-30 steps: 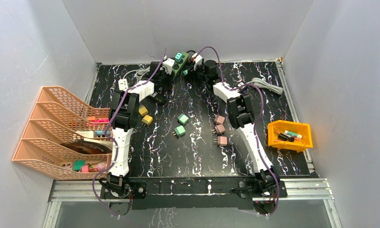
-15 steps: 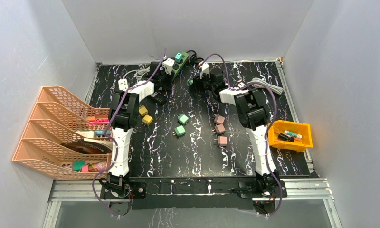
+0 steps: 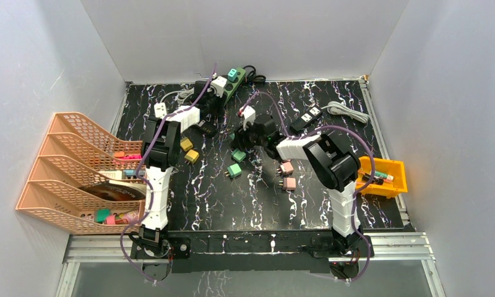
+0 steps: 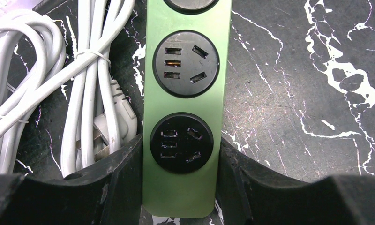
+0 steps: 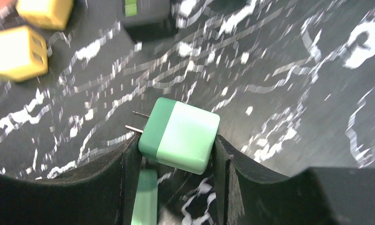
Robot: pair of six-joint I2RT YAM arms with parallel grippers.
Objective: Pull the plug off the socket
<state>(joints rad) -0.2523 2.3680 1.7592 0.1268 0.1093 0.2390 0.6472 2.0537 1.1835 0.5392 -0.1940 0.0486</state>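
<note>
The green power strip, the socket (image 3: 228, 88) (image 4: 183, 140), lies at the back of the table, and a teal plug (image 3: 233, 74) still sits in it. My left gripper (image 3: 215, 93) (image 4: 181, 159) is shut on the strip's near end, one finger against each side; the two sockets shown in the left wrist view are bare. My right gripper (image 3: 237, 137) (image 5: 176, 159) is shut on a two-tone green plug (image 5: 181, 136). It hangs over the table's middle, well away from the strip, prongs bare and pointing left.
Loose green plugs (image 3: 234, 170) (image 5: 146, 197), pink plugs (image 3: 289, 183) and yellow plugs (image 3: 192, 156) (image 5: 17, 51) lie mid-table. Coiled white cable (image 4: 82, 93) lies beside the strip. A black power strip (image 3: 307, 117), an orange bin (image 3: 381, 176) and a peach file rack (image 3: 72, 167) flank the arms.
My right gripper has swung from the green strip at the back toward the table's middle, carrying the green plug with it. The left gripper has stayed clamped on the strip.
</note>
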